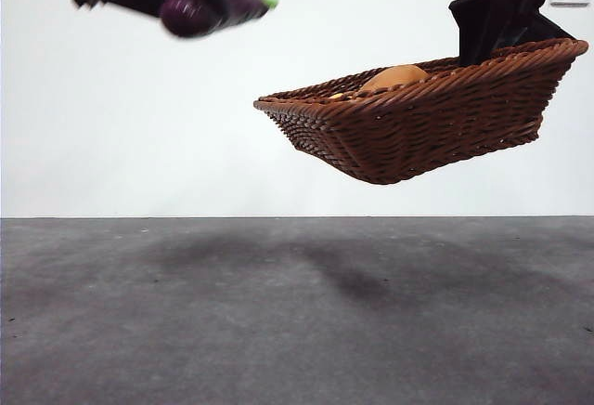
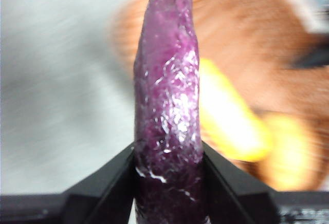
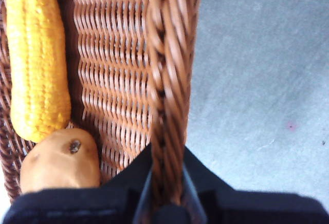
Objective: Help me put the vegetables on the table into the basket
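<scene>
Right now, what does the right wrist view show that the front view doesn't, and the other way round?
Only the right wrist view shows the yellow corn lying inside, touching the potato. Only the front view shows the left end effector holding the eggplant in the air beside the lifted basket. Both show the right end effector clamped on the basket's rim, and the potato.

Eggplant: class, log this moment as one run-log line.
eggplant: held aloft, left end effector | basket: lifted, right end effector | inside: corn, potato
</scene>
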Action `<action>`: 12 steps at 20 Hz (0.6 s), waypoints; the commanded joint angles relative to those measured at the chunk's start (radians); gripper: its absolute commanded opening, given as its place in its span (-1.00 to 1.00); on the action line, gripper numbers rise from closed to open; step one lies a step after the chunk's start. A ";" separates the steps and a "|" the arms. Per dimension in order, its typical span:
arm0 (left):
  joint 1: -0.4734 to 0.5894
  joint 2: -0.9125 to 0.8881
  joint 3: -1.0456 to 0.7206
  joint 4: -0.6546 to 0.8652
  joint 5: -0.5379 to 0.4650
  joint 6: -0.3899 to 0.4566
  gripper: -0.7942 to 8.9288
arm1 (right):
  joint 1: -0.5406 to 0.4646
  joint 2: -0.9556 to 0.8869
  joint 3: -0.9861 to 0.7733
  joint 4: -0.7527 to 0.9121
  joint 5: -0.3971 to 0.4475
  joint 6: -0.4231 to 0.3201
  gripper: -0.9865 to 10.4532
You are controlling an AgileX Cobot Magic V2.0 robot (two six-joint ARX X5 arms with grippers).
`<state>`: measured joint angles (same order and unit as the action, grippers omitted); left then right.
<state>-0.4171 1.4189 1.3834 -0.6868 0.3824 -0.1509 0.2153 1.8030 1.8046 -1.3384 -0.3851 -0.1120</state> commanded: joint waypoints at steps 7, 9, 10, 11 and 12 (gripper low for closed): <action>-0.182 0.092 -0.008 0.159 -0.057 -0.303 -0.84 | 0.035 -0.001 -0.003 0.004 -0.020 0.024 -0.84; -0.193 0.124 -0.008 0.219 -0.034 -0.372 -0.81 | 0.047 -0.001 -0.003 0.003 -0.020 0.024 -0.84; -0.197 0.140 -0.008 0.225 -0.035 -0.405 -0.72 | 0.058 -0.001 -0.003 0.004 -0.019 0.026 -0.84; -0.197 0.154 -0.008 0.224 -0.034 -0.431 -0.61 | 0.067 -0.001 -0.003 0.005 -0.020 0.026 -0.84; -0.198 0.166 -0.008 0.220 -0.032 -0.452 -0.52 | 0.074 -0.001 -0.003 0.004 -0.019 0.026 -0.84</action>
<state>-0.6117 1.5761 1.3834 -0.4690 0.3489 -0.5579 0.2863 1.8030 1.8046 -1.3384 -0.3897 -0.0929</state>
